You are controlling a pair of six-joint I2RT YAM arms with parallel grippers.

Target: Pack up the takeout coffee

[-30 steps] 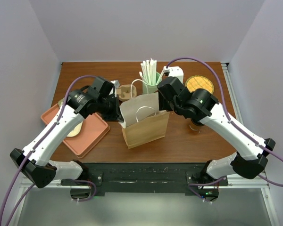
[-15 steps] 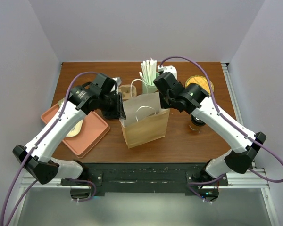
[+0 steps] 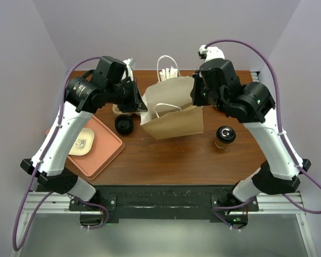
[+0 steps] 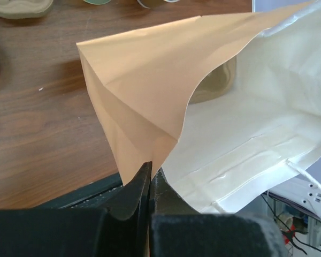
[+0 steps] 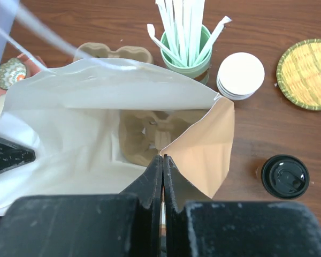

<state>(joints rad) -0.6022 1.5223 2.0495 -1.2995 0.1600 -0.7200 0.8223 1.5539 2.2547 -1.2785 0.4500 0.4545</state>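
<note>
The takeout coffee (image 3: 225, 135), a short brown cup with a black lid, stands on the table to the right of the brown paper bag (image 3: 174, 115); the right wrist view shows its lid (image 5: 285, 176) from above. My left gripper (image 3: 140, 105) is shut on the bag's left rim corner (image 4: 150, 160). On the right rim (image 5: 163, 156), my right gripper (image 3: 196, 99) is shut too. Between them the bag's mouth is stretched open. A cardboard cup carrier (image 5: 150, 136) lies at the bottom inside.
A loose black lid (image 3: 124, 125) lies left of the bag, beside an orange tray (image 3: 104, 152). Behind the bag stand a green cup of straws (image 5: 185, 51), a stack of white lids (image 5: 239, 75), a woven coaster (image 5: 305, 75) and a second carrier (image 5: 113, 52).
Both arms rose and drew back, taking the bag up and toward the rear with its mouth pulled wider. The right gripper closed on the rim. The loose black lid came into sight.
</note>
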